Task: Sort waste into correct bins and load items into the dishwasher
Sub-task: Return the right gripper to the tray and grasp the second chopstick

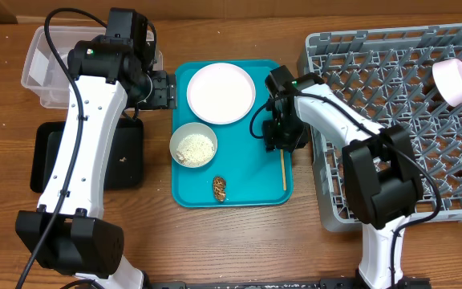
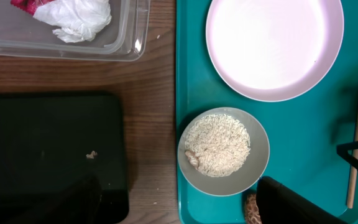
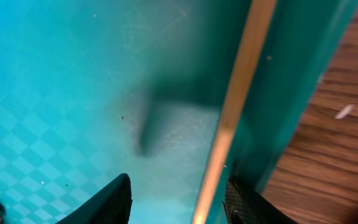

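Observation:
A thin wooden chopstick point(image 1: 284, 170) point(image 3: 232, 118) lies along the right rim of the teal tray point(image 1: 251, 181). My right gripper point(image 1: 281, 143) point(image 3: 178, 208) is low over the chopstick and open, and the stick runs between the fingers, close to the right one. A pale plate point(image 1: 220, 92) point(image 2: 273, 46), a bowl of white rice point(image 1: 193, 144) point(image 2: 224, 149) and a brown lump of food point(image 1: 219, 188) point(image 2: 251, 208) also sit on the teal tray. My left gripper point(image 1: 165, 90) point(image 2: 179, 211) hangs open and empty over the tray's left edge.
The clear tub point(image 1: 46, 68) at the back left holds a crumpled red-and-white wrapper point(image 2: 73, 15). In front of the tub is the black tray point(image 1: 127, 156) point(image 2: 48, 155) with a crumb on it. The grey dish rack point(image 1: 407, 120) on the right holds a pink cup point(image 1: 454, 80).

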